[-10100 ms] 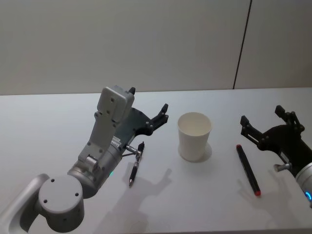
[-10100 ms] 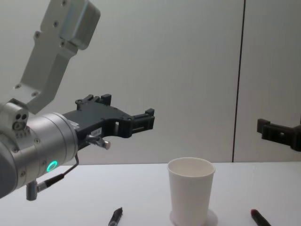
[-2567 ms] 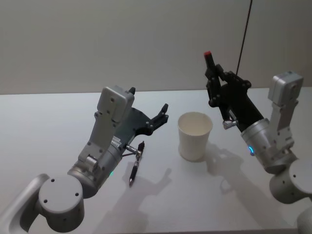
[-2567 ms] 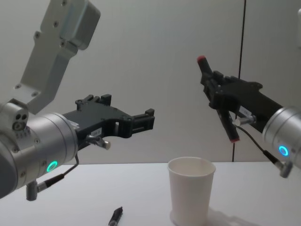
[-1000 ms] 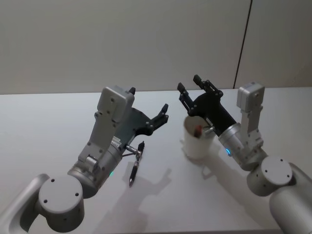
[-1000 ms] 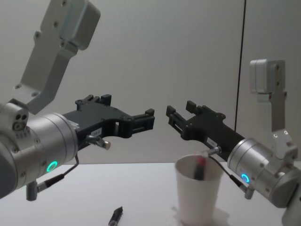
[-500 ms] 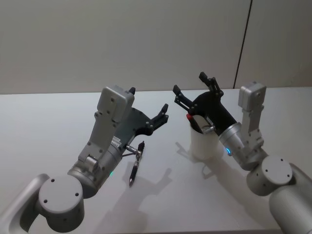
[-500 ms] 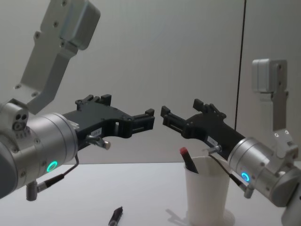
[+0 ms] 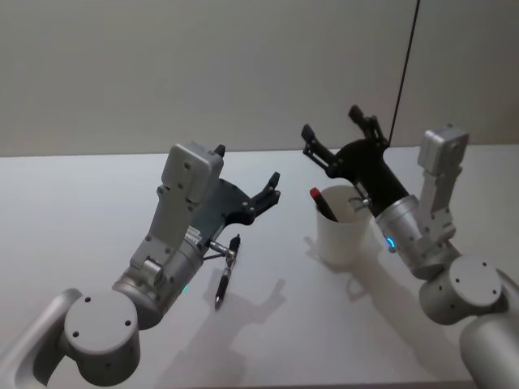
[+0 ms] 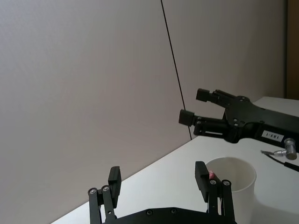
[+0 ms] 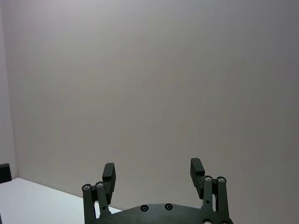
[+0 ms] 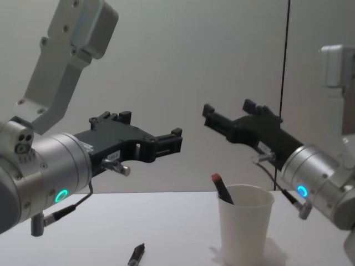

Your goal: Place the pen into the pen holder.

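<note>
Found red-capped pen [image 9: 322,203] leaning inside paper cup [image 9: 341,241], on worktop [image 9: 81,203] right of middle. Noted right gripper [image 9: 331,121] raised above cup, fingers apart, empty. Noted left gripper [image 9: 247,168] raised over left half, fingers apart.

My left gripper [image 10: 158,172] and right gripper [image 9: 332,123] are matte black — the left arm [image 9: 162,251] silver-grey with a green light ring [image 12: 61,195], the right arm [image 9: 409,231] the same with a blue light ring [image 12: 301,192] — the pen holder [image 9: 339,235] plain white, its pen [image 9: 323,203] black with a red tip, the table [image 9: 81,211] pale grey.
</note>
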Motion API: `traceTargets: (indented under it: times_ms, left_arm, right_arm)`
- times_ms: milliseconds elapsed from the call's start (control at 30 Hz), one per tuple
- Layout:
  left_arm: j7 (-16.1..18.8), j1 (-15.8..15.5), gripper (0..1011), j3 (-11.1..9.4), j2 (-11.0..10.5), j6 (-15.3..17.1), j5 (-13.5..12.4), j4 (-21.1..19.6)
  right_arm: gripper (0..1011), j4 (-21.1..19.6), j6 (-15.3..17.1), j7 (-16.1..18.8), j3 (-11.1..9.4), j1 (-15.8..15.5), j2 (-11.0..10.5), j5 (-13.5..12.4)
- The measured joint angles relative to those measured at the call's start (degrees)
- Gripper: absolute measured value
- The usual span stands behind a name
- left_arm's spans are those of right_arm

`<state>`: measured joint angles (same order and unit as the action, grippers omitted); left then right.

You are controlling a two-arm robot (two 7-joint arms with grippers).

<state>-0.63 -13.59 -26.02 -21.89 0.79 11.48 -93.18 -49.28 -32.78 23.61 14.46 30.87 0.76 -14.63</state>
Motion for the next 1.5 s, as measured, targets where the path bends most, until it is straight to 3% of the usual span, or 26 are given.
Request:
traceTargets:
  times_ms: [300,800,1167,1500]
  left_arm:
    - [0.00,0.00,1004,0.00,0.00,0.00,0.00,0.00]
    - [0.00,0.00,1004,0.00,0.00,0.00,0.00,0.00]
    - [0.00,0.00,1004,0.00,0.00,0.00,0.00,0.00]
    - [0.00,0.00,1004,0.00,0.00,0.00,0.00,0.00]
  right_arm:
    - [1002,-10.01,5.64,-6.37,-0.58,-4.68,-1.52,0.50]
    - [1002,-23.15,16.31,-18.25,-2.36,-11.77,-4.38,2.11]
    - [1002,-29.05,22.66,-23.87,-4.09,-15.98,-6.59,2.11]
    - [1002,-31.95,25.67,-26.33,-5.04,-18.25,-7.83,1.99]
